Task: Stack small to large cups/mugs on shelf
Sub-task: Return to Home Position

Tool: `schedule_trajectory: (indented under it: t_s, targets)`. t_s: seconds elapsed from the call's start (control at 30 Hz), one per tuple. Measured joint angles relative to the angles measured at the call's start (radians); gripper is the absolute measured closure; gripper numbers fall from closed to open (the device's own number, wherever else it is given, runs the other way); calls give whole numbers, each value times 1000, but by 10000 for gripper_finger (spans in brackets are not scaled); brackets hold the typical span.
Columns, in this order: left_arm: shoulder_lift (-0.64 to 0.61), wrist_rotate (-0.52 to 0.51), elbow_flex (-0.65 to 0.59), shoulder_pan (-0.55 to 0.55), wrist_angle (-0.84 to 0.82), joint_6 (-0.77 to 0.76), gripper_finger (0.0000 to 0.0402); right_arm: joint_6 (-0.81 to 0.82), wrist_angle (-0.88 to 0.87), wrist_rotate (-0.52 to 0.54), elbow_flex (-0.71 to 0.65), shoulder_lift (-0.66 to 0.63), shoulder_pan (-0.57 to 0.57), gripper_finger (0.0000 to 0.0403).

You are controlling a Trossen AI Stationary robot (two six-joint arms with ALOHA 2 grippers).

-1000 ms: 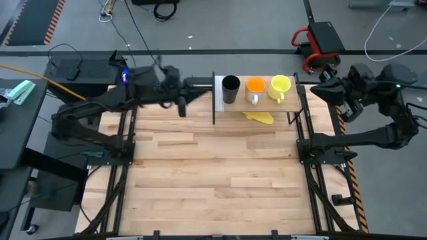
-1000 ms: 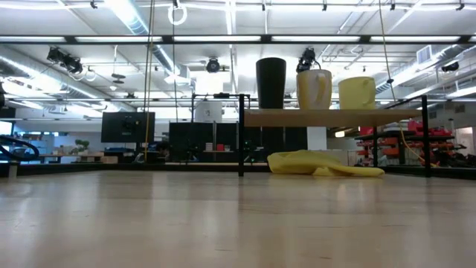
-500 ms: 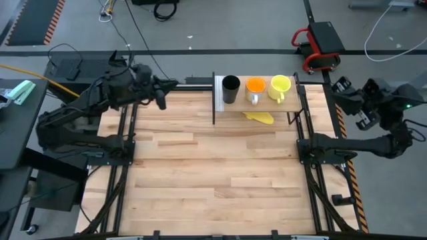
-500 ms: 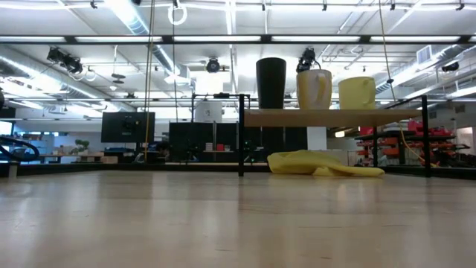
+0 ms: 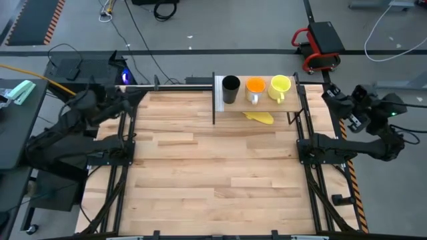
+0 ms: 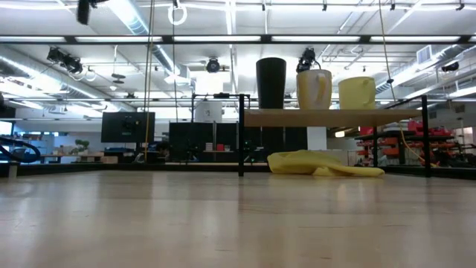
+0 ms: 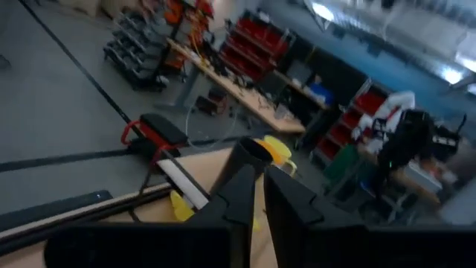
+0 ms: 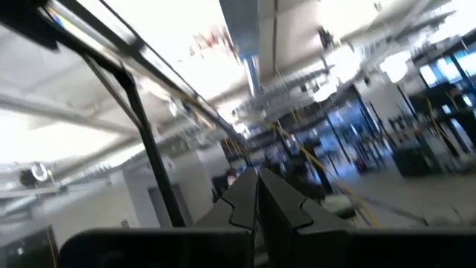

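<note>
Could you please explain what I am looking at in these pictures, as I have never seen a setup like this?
It is a robot: a left arm and a right arm at a wooden table. Each arm ends in a two-finger gripper. One picture looks straight down from above, one looks level across the tabletop, and two come from cameras on the arms' wrists. A small raised shelf stands at the table's far edge. On it, in a row, stand a black cup, an orange mug and a yellow mug. A floppy yellow thing lies on the table, partly under the shelf. The left gripper is by the far left corner, the right gripper just off the far right edge. Both are shut and hold nothing.
</note>
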Motion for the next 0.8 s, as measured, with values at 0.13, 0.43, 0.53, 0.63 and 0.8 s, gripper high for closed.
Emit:
schedule_trajectory:
  t_s: [0.13, 0.43, 0.53, 0.63, 0.8]
  targets:
    - [-140, -58, -65, 0, 4, -6, 364, -28, 125, -15, -33, 0, 0, 381]
    - [-418, -87, -150, 0, 3, -8, 374, -46, 126, 1, -35, -79, 0, 381]
    - [-487, -87, -181, 0, 1, -26, 373, -62, 117, 32, -35, -150, 0, 381]
    - [-506, -91, -204, 0, -4, -31, 369, -65, 81, 56, -15, -164, -1, 381]
    - [-500, -90, -204, 0, -50, -58, 363, -39, 26, 55, 9, -152, -1, 381]
